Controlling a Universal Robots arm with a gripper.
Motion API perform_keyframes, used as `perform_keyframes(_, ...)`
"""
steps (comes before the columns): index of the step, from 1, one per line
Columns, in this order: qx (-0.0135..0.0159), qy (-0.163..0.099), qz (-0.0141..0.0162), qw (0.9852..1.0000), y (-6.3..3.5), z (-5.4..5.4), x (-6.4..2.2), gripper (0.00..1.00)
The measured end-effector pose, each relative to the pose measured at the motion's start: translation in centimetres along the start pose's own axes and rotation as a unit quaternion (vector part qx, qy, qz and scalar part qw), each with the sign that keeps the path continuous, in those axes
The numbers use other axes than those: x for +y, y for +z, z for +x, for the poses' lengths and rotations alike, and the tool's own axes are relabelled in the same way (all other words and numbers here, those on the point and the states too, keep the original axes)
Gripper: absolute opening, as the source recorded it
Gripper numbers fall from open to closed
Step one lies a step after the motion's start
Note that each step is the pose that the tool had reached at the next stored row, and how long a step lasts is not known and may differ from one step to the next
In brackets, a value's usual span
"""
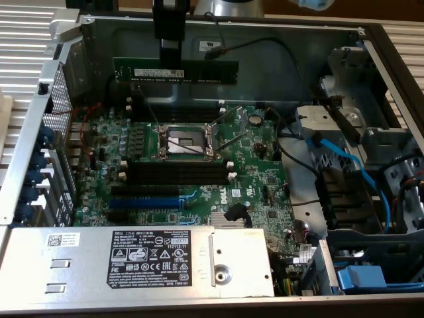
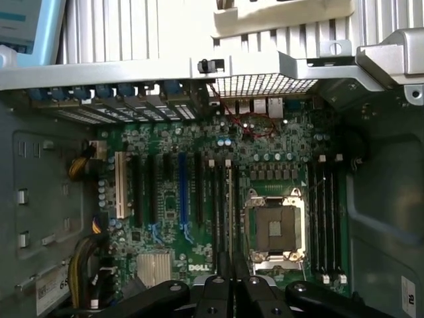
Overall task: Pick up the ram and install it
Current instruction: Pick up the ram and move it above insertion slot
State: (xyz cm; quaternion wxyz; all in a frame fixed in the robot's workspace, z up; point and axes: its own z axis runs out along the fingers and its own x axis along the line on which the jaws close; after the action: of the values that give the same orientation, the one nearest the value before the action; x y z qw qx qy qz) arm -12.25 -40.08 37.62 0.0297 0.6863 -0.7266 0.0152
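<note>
Green-black ram (image 1: 175, 70) | clamped edge-on in gripper (image 1: 170, 54) | above motherboard (image 1: 258, 182) far edge (slots (image 1: 179, 170) bare)

Motherboard (image 1: 199, 179) lies flat in the open case (image 1: 30, 139). CPU socket (image 1: 185, 140) sits at board centre, memory slots (image 1: 179, 171) just nearside and further slots farside. Power supply (image 1: 132, 262) lies along the case's near edge. The ram (image 1: 175, 69), held in the gripper (image 1: 170, 56), hangs above the board's far edge.

gripper (image 1: 169, 56) pointing down, jaws closed, gripping from above
</note>
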Motion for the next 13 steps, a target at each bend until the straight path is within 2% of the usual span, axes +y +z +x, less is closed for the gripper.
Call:
perform_keyframes(4, -0.0001, 0.0, 0.0001, 1.0, -0.37, -0.18, 0.01, 0.12)
perform_keyframes(13, -0.0001, 0.0, 0.0001, 1.0, -0.37, -0.18, 0.02, 0.12)
